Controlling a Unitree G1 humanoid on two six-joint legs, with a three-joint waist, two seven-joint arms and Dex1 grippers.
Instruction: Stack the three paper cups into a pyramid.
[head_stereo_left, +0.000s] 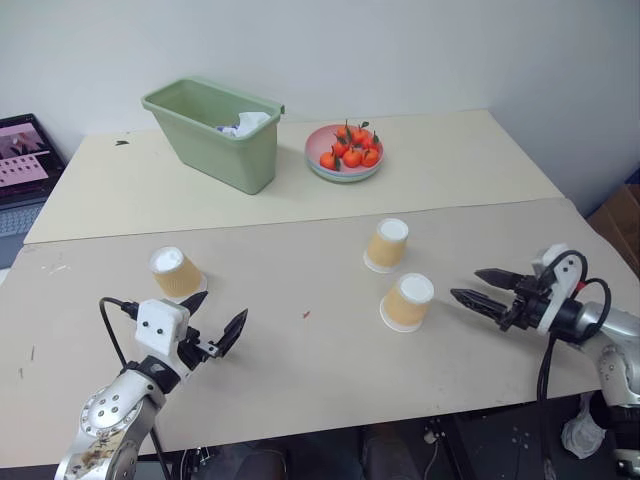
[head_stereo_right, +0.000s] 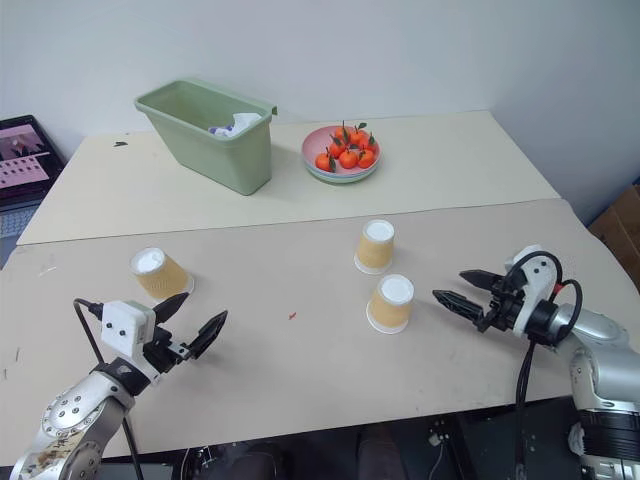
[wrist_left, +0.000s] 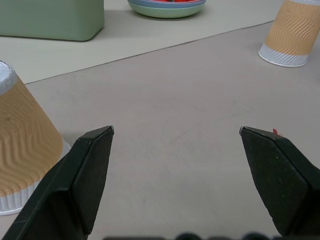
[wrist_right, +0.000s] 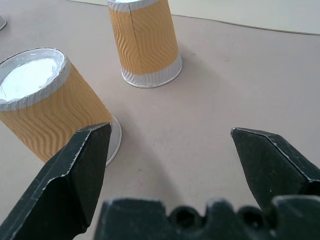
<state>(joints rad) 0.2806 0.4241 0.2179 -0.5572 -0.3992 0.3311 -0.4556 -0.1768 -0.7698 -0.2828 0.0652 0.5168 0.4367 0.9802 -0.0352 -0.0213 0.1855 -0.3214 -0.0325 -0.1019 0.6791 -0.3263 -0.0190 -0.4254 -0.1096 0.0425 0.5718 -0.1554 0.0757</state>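
Tan paper cups, three of them, are standing upside down on the grey table (head_stereo_left: 300, 370), white bases up, none stacked on another. One cup (head_stereo_left: 176, 273) is sitting alone on the robot's left side, just beyond the left gripper (head_stereo_left: 215, 320). The other two are standing near each other right of the table's middle: the far cup (head_stereo_left: 386, 245) is sitting a little behind and to the left of the near cup (head_stereo_left: 407, 302), with a gap between them.

The left gripper is hovering over the table with its two black fingers spread wide and nothing between them; in the left wrist view the left cup (wrist_left: 22, 150) is showing just beside one finger (wrist_left: 82, 175), though whether they are touching cannot be told. The right gripper (head_stereo_left: 475, 287) is pointing toward the near cup from the robot's right, its fingers also spread wide and holding nothing. Its tips are sitting close to the near cup but apart from it in the head views.

Behind the cups, on the cream table (head_stereo_left: 450, 150), a green bin (head_stereo_left: 215, 133) is standing with white crumpled material inside, and a pink plate (head_stereo_left: 322, 165) is holding small orange fruits (head_stereo_left: 350, 148). A laptop (head_stereo_left: 22, 165) is showing at the far left edge.
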